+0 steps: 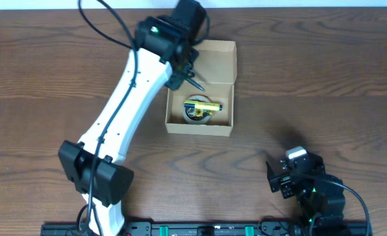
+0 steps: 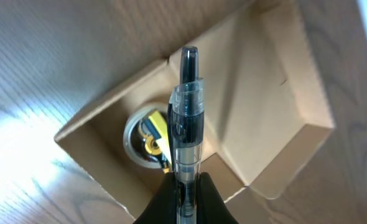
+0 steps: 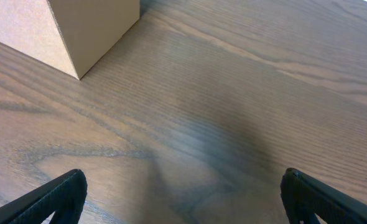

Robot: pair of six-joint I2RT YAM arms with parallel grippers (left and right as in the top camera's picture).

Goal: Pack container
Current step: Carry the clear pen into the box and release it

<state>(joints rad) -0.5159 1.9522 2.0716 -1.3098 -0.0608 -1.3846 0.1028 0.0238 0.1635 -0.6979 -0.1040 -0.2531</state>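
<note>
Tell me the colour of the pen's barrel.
Clear pen barrel with dark core; left wrist view.

The left arm [image 1: 124,98] has white links, black joints and cables; the right arm [image 1: 305,187] is mostly black.

dark wood-grain table [image 1: 311,78]

A dark brown desk [image 1: 325,85] with wood grain running left to right fills nearly the whole overhead view. Along the top edge of that frame a thin pale strip [image 1: 298,2] shows beyond the desk. In the left wrist view a bright glare [image 2: 9,134] lies on the grain at middle left. A soft shadow [image 3: 214,143] dims the centre of the right wrist view.
</note>
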